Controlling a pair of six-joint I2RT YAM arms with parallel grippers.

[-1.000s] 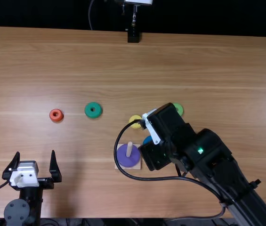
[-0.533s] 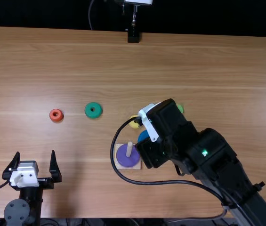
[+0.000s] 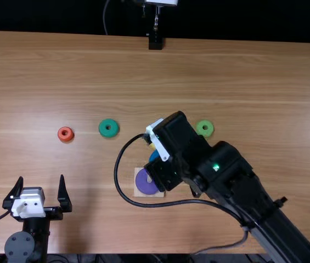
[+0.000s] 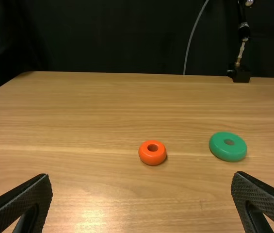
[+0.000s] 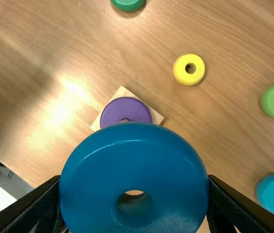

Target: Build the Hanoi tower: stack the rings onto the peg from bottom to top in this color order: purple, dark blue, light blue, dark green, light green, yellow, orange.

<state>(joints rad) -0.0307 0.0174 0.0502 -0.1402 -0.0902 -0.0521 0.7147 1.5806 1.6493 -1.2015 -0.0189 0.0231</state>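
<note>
Standing at the near left of the table (image 3: 198, 71), the left gripper (image 3: 40, 177) has its fingers spread wide, with nothing between them. Beyond it, slightly to the right, the orange ring (image 3: 65, 139) lies flat on the wood, its hole facing up. To the right of that, well apart, comes the dark green ring (image 3: 108, 133), also flat.

Next is the square wooden base (image 3: 161, 194), with the purple ring (image 3: 144, 184) seated on it and the pale peg (image 3: 149, 178) standing up through the ring's hole. The right arm reaches in from the right, and the right gripper (image 3: 164, 172) is over the right side of this base. Its fingers hold the dark blue ring (image 5: 134, 158), one against each side of it, above the table; the ring is apart from the purple one.

Just beyond the right gripper, the yellow ring (image 5: 180, 74) lies flat on the table, partly covered in the top view. Farther right sits the light green ring (image 3: 204, 133), flat. The light blue ring (image 5: 272, 187) lies on the table too, seen in the right wrist view, apart from the light green one.
</note>
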